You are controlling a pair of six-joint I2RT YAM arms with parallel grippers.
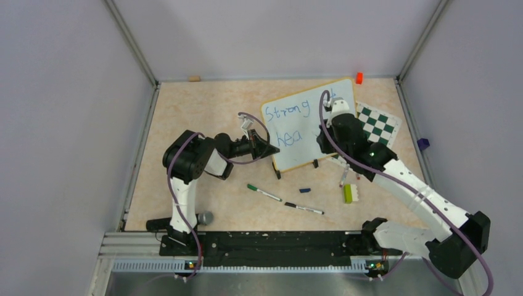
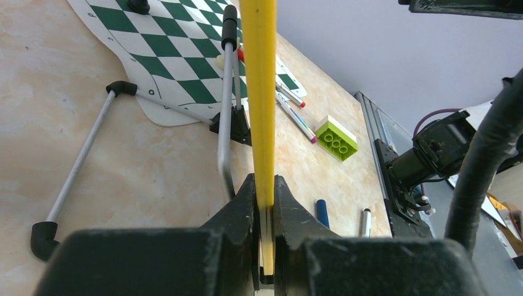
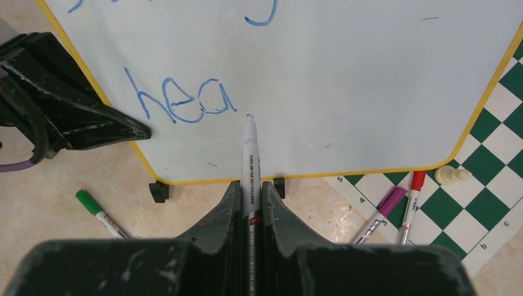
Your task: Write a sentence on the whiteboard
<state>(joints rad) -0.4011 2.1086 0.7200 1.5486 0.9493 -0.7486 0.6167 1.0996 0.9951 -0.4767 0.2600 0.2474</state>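
The whiteboard (image 1: 295, 157) stands tilted on its black clip feet at the table's back right. Of the sentence (image 1: 287, 112), "Strong" on the upper line and "hea" (image 3: 179, 98) below show in blue; the right arm covers the rest. My left gripper (image 1: 266, 149) is shut on the board's yellow left rim (image 2: 259, 92), which runs up between its fingers (image 2: 237, 206). My right gripper (image 3: 250, 188) is shut on a white marker (image 3: 250, 154). The marker's tip sits just right of the "a". The board (image 3: 345, 92) fills the top of that view.
A green-and-white chessboard (image 1: 379, 123) lies behind the board, with a white pawn (image 3: 450, 176) and purple (image 3: 382, 213) and red (image 3: 412, 203) markers. In front lie a green brick (image 1: 348, 193), green-capped marker (image 1: 264, 192), black marker (image 1: 303, 208) and blue cap (image 1: 304, 190).
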